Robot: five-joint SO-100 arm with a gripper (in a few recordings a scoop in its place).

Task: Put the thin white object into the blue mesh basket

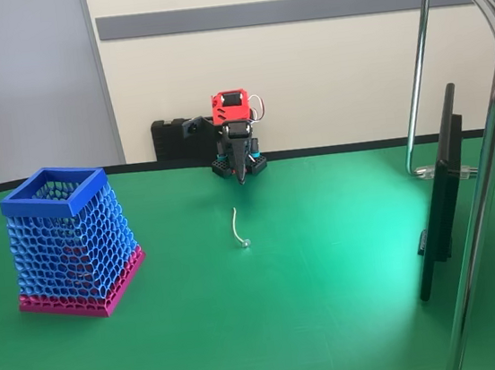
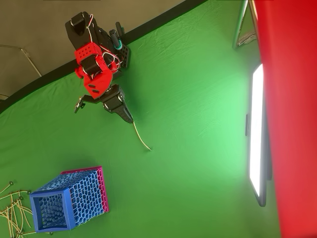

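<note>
The black two-finger gripper (image 1: 242, 172) of the red-and-black arm points down toward the green table (image 1: 334, 301) near its far edge, and its fingers (image 2: 126, 115) lie together in a narrow tapered point with nothing between them. In the overhead view the fingertip end sits just beside the near end of the thin white object (image 2: 141, 139), a slim, slightly curved white strand with a tiny bead end; whether the two touch cannot be told. In the fixed view the strand (image 1: 238, 228) lies flat on the green surface just in front of the gripper, toward the middle of the table, its bead end pointing toward the near edge. The blue mesh basket (image 1: 73, 238), a tall tapered square basket of blue honeycomb mesh with a solid blue rim and a magenta mesh base, stands upright well apart from the strand, toward the left edge of the table in the fixed view. A cluster of thin pale strands (image 2: 12, 213) lies just beside the basket (image 2: 69, 201) in the overhead view. A flat black screen (image 1: 443, 197) stands on edge near the right side of the table.
</note>
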